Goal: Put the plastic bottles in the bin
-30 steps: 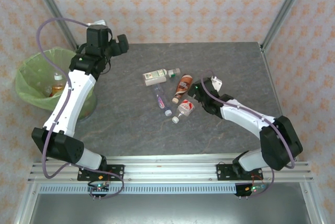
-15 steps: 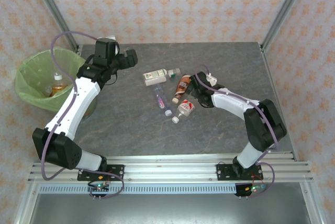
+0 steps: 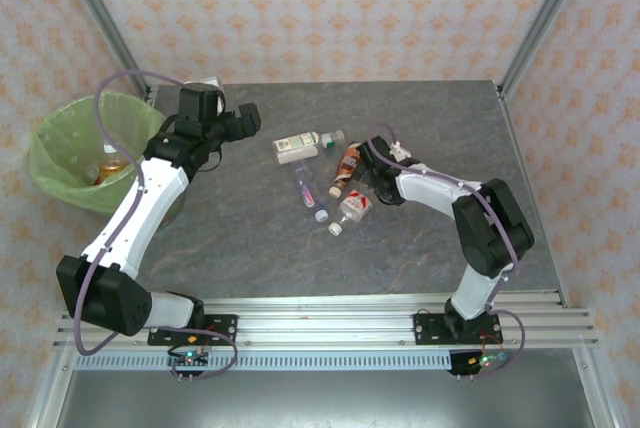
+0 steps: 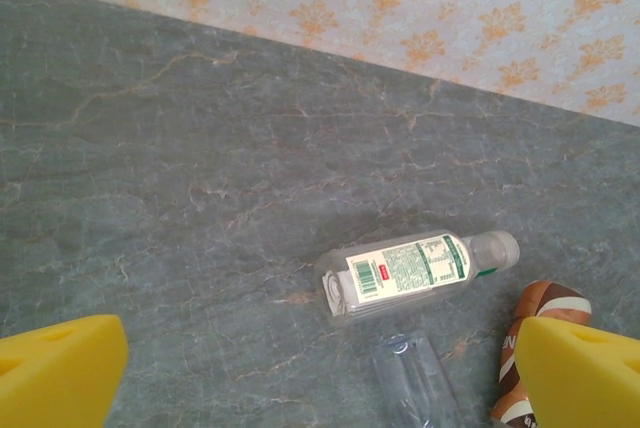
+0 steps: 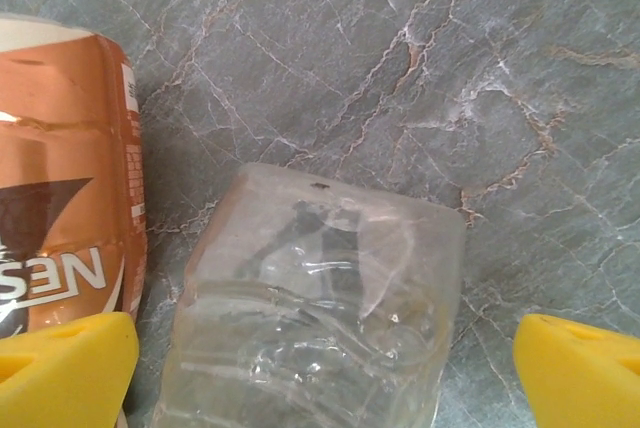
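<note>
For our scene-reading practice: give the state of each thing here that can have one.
red-label bottle: lying, ungripped.
brown bottle: lying on table.
white-green bottle: lying, capped.
purple-label bottle: lying.
bin: upright, holding an orange-label bottle.
left gripper: open, empty.
right gripper: open, straddling red-label bottle's base.

Left arm point(image 3: 140, 203), right arm point(image 3: 440, 193): white shells, black joints and wrist blocks. Lilac cable point(image 3: 105, 88) loops along each. Black base plates point(image 3: 190, 330), tiny green lights. Left gripper point(image 4: 320, 373) and right gripper point(image 5: 320, 368) tipped with yellow foam wedge pads point(image 4: 60, 373).
</note>
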{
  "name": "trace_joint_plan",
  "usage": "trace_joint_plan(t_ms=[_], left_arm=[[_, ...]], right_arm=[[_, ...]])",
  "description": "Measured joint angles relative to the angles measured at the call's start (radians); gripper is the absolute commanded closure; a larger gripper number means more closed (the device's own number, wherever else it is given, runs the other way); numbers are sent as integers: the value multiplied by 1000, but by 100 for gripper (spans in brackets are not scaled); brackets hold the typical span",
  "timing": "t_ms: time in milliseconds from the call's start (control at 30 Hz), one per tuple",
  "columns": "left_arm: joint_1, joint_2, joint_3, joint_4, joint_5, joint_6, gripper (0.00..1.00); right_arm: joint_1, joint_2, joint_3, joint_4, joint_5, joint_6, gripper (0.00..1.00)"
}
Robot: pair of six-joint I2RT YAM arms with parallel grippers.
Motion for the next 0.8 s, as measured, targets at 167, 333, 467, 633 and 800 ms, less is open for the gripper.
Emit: trace_joint_plan(t_ms=[167,333,467,633,800], left_arm=[[0,-11,-12,-4,-2,1,0],[0,-24,-14,-8,-13,2,0],[0,-27,-14,-8,-23,5,0],[0,-29,-14,-9,-27,5,0],[0,-29,-15,-15,-31,5,0]], right_arm=[[0,39,22,2,4,11,6],[0,87,62,2,8,6,6],[0,126,99,-8,13,-8,6],[0,163,121,-21,33,-17,7],[-1,165,121,-29,54,-24,12]])
